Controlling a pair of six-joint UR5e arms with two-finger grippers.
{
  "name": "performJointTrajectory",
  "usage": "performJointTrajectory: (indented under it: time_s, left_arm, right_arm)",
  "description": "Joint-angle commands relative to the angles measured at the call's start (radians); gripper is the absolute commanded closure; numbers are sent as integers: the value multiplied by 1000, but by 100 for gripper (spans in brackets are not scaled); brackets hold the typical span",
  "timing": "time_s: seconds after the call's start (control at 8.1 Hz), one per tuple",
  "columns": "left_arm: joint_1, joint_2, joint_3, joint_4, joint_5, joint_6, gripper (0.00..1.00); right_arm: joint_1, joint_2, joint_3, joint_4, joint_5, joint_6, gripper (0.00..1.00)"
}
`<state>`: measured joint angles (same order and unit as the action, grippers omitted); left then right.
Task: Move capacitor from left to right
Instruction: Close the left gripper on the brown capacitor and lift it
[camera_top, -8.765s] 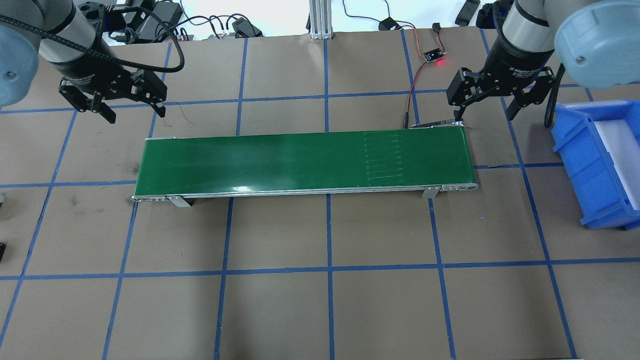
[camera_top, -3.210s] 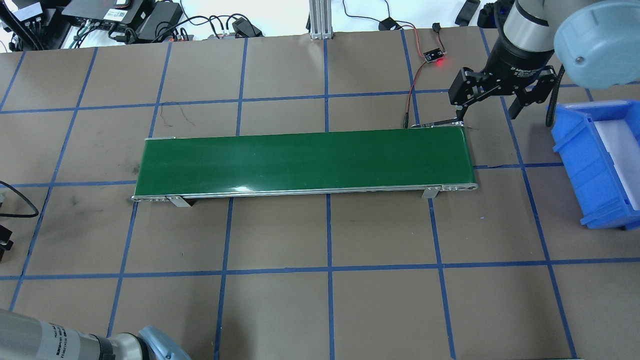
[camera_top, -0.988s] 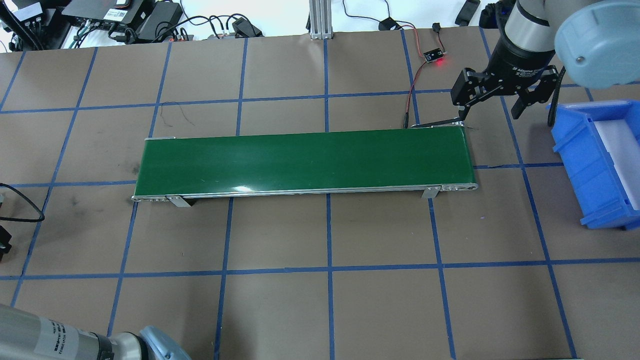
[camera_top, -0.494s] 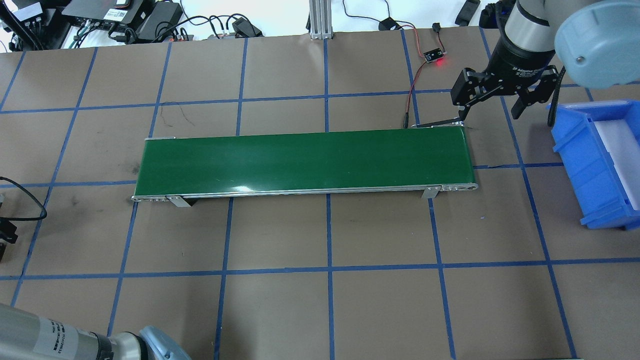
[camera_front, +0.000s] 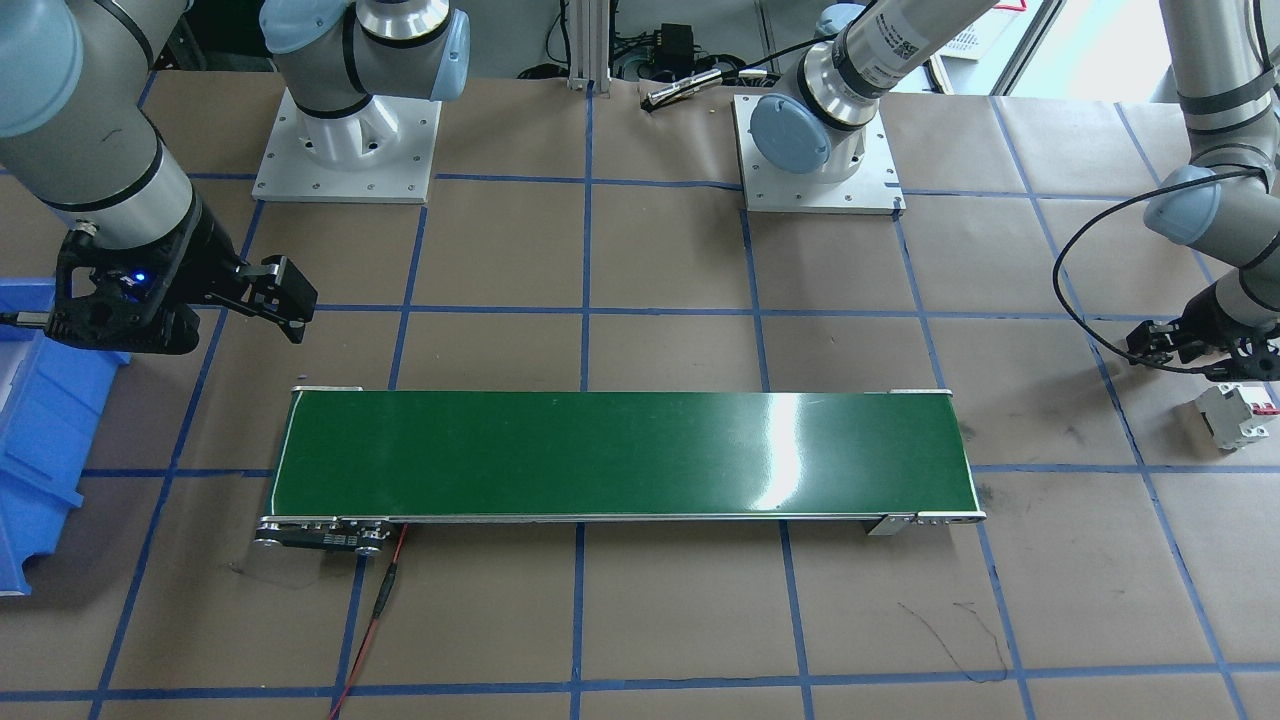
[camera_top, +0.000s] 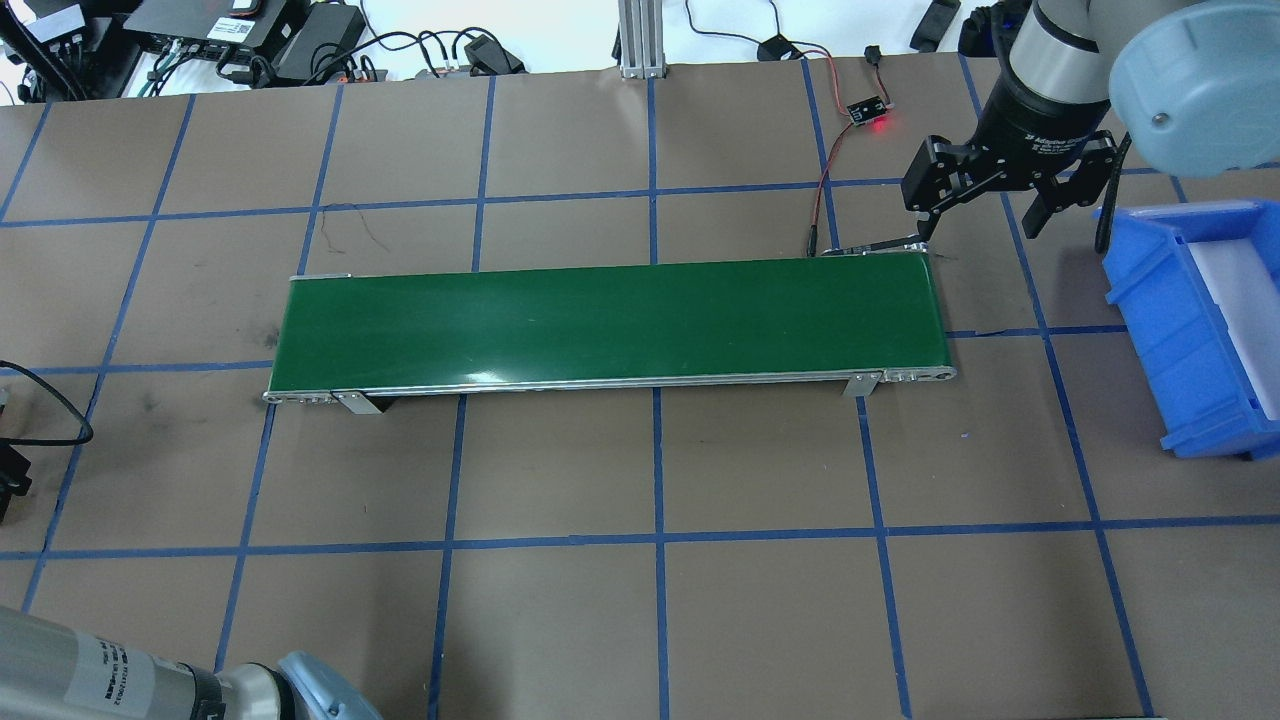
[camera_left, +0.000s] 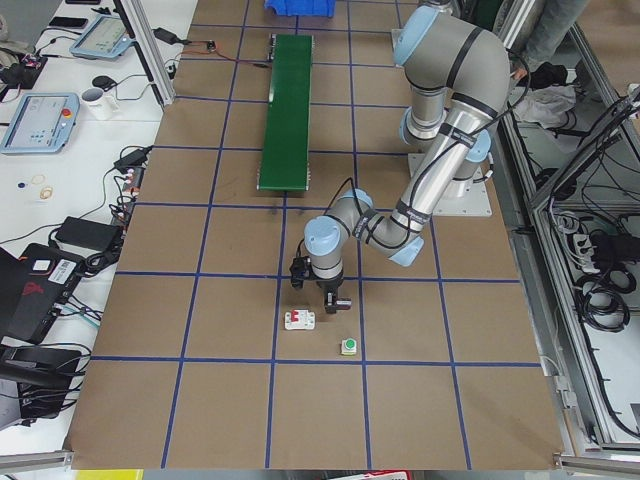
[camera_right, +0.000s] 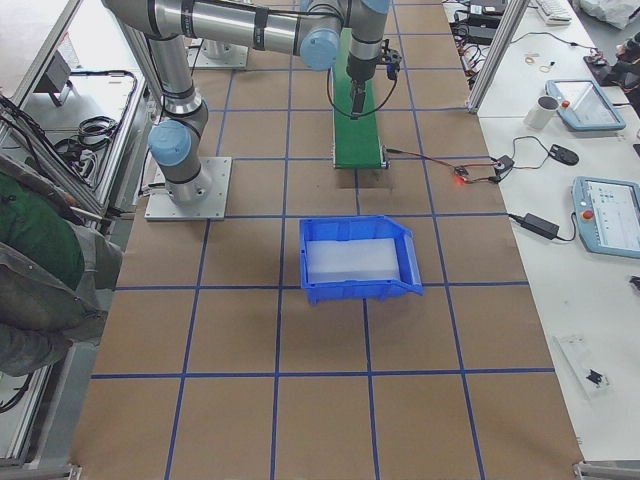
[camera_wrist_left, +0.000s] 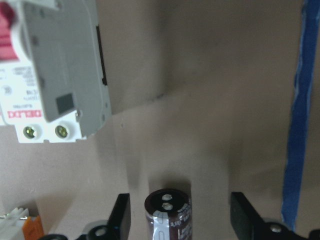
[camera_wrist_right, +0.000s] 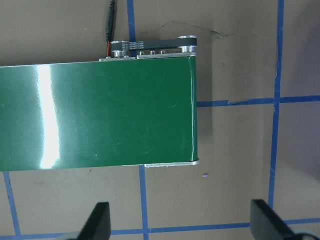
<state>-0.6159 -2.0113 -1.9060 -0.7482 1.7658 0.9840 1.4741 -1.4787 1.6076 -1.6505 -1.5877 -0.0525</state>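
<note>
The capacitor (camera_wrist_left: 168, 216), a dark purplish cylinder with a pale stripe and a silvery end, shows only in the left wrist view. It sits on the brown paper between the fingers of my left gripper (camera_wrist_left: 181, 209), with a gap on each side. That gripper is open and low over the table's left end (camera_front: 1200, 345) (camera_left: 320, 292). My right gripper (camera_top: 980, 212) is open and empty, hovering behind the right end of the green conveyor belt (camera_top: 610, 320), which also shows in the right wrist view (camera_wrist_right: 182, 225).
A white circuit breaker (camera_wrist_left: 55, 70) with a red tab lies just beyond the capacitor (camera_front: 1235, 415) (camera_left: 299, 320). A green-topped push button (camera_left: 348, 346) sits nearby. A blue bin (camera_top: 1190, 320) stands at the table's right end. A small lit board with wires (camera_top: 868, 110) lies behind the belt.
The left arm has swung from behind the belt's left end out to the table's left edge. Over the last second only its cable at that edge shifted slightly. The right gripper barely moved.
</note>
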Motion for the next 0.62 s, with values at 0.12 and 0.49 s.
performJointTrajectory:
  time_s: [0.12,0.49]
  left_arm:
    - [1,-3,-5,0,32,-2,32]
    - [2,-23,-4,3,67,-7,49]
  right_arm:
    - [0,0,0,0,0,0,0]
    - [0,0,0,0,0,0,0]
